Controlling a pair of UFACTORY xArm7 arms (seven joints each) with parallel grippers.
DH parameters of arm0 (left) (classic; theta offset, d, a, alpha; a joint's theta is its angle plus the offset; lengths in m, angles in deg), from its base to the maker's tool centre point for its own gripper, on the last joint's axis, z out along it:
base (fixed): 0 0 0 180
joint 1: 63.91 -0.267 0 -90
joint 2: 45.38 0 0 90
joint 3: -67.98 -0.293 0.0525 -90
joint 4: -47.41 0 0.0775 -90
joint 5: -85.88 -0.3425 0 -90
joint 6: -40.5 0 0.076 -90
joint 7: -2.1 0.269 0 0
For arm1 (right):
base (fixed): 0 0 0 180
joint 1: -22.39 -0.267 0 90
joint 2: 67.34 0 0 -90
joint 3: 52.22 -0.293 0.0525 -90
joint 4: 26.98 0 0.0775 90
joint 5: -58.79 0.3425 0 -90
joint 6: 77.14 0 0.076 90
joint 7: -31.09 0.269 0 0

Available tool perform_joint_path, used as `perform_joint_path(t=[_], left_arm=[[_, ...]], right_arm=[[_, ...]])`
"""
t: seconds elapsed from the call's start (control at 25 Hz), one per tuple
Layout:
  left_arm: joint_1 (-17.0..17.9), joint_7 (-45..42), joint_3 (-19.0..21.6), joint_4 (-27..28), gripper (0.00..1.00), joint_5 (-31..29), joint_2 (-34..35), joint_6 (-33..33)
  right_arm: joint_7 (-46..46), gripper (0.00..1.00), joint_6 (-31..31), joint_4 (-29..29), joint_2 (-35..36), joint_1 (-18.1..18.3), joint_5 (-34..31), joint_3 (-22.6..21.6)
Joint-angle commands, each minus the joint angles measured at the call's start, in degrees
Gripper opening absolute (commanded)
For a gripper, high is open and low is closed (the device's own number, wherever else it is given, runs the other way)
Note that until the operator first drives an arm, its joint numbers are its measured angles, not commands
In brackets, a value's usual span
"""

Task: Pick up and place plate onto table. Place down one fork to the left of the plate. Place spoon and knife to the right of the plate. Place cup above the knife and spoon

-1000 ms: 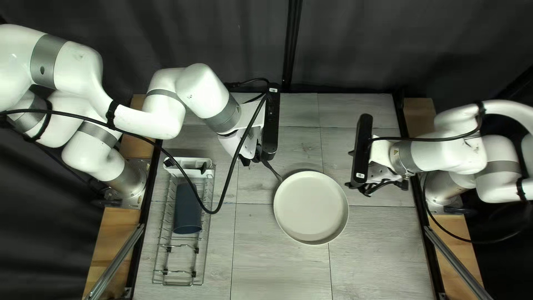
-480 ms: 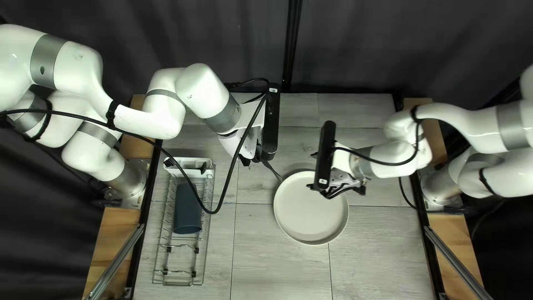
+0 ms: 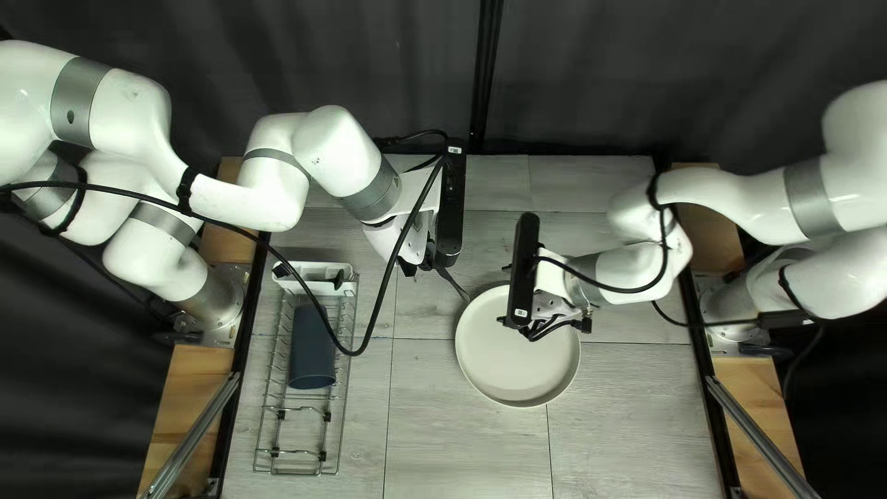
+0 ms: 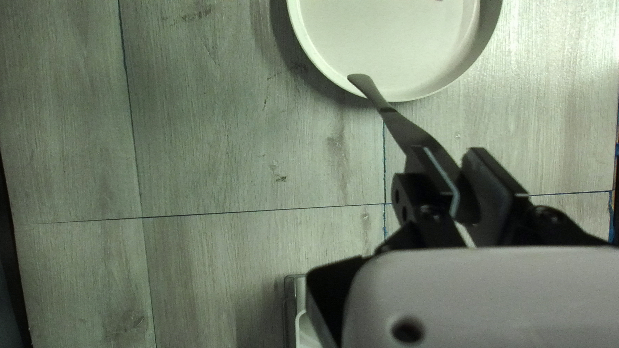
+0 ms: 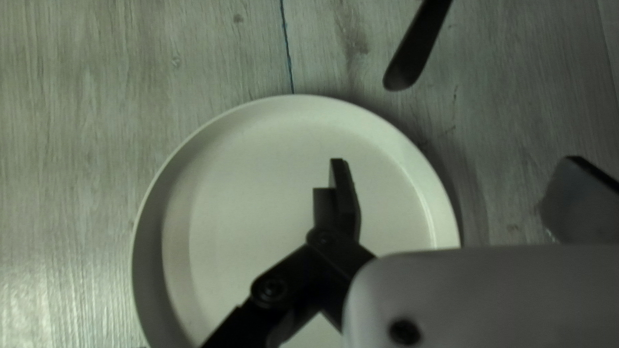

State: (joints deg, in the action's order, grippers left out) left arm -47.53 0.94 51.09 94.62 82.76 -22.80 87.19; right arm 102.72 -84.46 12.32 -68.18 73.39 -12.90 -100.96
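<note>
Plainly, the plate [image 3: 517, 365] is seen resting face up on the table [image 3: 462, 444], right of its middle line, with its wide pale floor turned to the camera. Just beside its far left rim, the end of a dark utensil [image 4: 412, 136] is seen, and in the left wrist view that end is overlapped with the rim. Whether the plate is touched by it cannot be told, nor can its kind. The utensil is grasped by the left gripper [image 3: 436, 263], clenched on it from two sides and held beyond the plate to the far left.

Over the plate's far part, the right gripper [image 3: 542, 326] is held released, its fingers [image 5: 346, 200] spread wide: one is seen against the plate's floor, the other outside its rim. Whether the plate is touched by it cannot be made out.

Well to the left of the plate, a dark blue cup [image 3: 312, 351] is laid on its side in a wire rack [image 3: 296, 473]. A white holder [image 3: 317, 275] is set at the rack's far end, also left of the plate. Far beyond the plate, the table is backed by a dark curtain [image 3: 591, 74].
</note>
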Motion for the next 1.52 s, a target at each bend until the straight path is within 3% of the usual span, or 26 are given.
perform_joint_path(t=[0.04, 0.2, 0.92, 0.96, 1.0, 1.52], left_arm=[[0.0, 0.0, 0.0, 0.0, 0.0, 0.0, 0.0, 0.0], [0.0, 0.0, 0.0, 0.0, 0.0, 0.0, 0.0, 0.0], [0.0, 0.0, 0.0, 0.0, 0.0, 0.0, 0.0, 0.0], [0.0, 0.0, 0.0, 0.0, 0.0, 0.0, 0.0, 0.0], [0.0, 0.0, 0.0, 0.0, 0.0, 0.0, 0.0, 0.0], [0.0, 0.0, 0.0, 0.0, 0.0, 0.0, 0.0, 0.0]], right_arm=[[10.2, 1.0, -1.3, 4.9, 6.1, -0.5, -12.8, 2.4], [17.3, 1.0, -1.3, 7.2, 8.1, -0.7, -20.4, 3.0], [25.8, 1.0, -6.3, 12.1, 13.8, -2.9, -31.3, 2.8], [25.5, 0.78, -6.2, 12.2, 14.0, -2.9, -31.7, 2.8], [25.5, 0.0, -6.2, 12.2, 14.0, -2.9, -31.7, 2.8], [26.9, 0.0, -6.7, 11.1, 13.8, -2.7, -33.3, 3.0]])
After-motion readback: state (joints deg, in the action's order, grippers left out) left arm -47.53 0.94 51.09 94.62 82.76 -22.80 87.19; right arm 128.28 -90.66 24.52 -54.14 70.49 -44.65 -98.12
